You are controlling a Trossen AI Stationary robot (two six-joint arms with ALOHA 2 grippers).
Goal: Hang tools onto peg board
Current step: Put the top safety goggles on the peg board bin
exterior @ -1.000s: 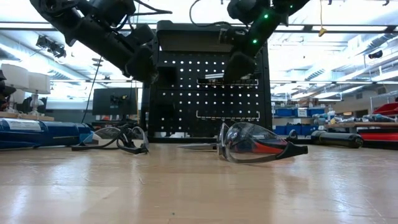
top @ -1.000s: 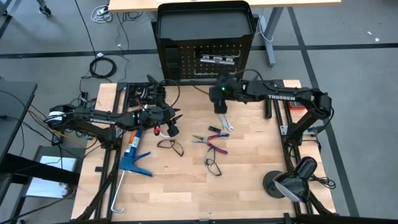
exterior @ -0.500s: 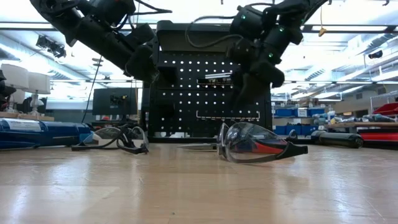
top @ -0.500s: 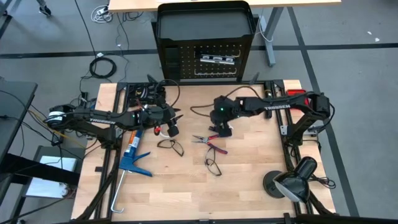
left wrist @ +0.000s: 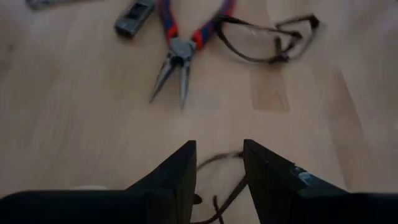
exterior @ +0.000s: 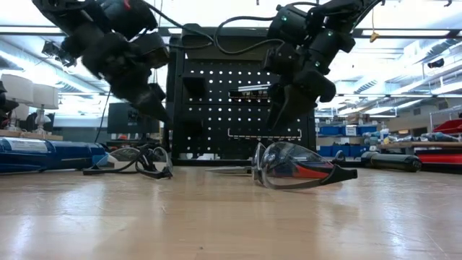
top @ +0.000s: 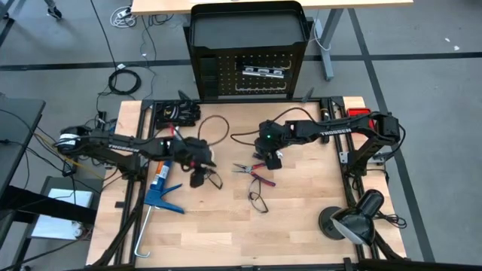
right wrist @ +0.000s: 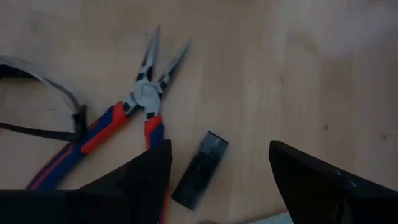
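High view shows our right gripper (top: 269,160) has dropped from the peg board (top: 247,71) to the black-and-silver bar (right wrist: 200,169), fingers wide apart, nothing held. Left gripper (left wrist: 219,163), part open, now hovers over glasses (top: 208,177). So we're fetching tools.

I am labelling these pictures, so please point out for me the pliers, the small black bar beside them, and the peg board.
pliers (right wrist: 147,94): right wrist view, on the silver joint where both jaws meet.
black bar (right wrist: 200,170): right wrist view, on its middle.
peg board (exterior: 216,108): low view, on its perforated front panel.
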